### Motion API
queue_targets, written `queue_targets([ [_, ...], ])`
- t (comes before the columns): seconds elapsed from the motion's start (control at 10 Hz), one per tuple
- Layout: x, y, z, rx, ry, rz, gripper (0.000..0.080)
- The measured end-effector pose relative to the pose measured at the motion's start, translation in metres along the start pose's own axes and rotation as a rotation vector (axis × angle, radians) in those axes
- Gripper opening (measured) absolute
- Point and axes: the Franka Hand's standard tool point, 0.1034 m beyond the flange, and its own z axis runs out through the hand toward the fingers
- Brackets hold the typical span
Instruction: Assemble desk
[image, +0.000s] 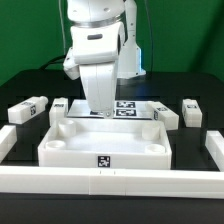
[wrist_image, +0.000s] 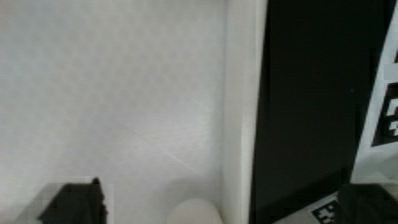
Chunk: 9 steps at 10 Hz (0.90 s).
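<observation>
Desk tabletop (image: 108, 143), a white rimmed tray, lies flat on the black table (image: 28, 132), just behind the front border rail (image: 110, 182). Four white legs lie loose beside it: the left legs (image: 30, 108) on the exterior view's left, the right legs (image: 188, 110) on its right. I see my gripper (image: 100, 112) low over the tray's back rim, fingers (wrist_image: 71, 200) spread wide, grasping nothing. Just behind lies the marker board (image: 128, 107).

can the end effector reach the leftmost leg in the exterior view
Probably yes: the end effector hangs open over the tabletop, and that leg lies uncovered, nothing stacked on it.
</observation>
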Motion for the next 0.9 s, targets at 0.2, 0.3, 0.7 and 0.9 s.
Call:
queue_targets([
  [0.2,-0.0008,-0.0021,0.0021,0.005,-0.001,0.000,0.0650],
  [0.3,-0.0010,0.0001,0.0018,-0.013,-0.003,-0.001,0.0650],
  [0.7,0.0046,0.0025,0.0104,-0.091,-0.014,-0.017,0.0650],
  [0.9,0.0040,-0.0003,0.0113,-0.058,-0.010,-0.014,0.0650],
])
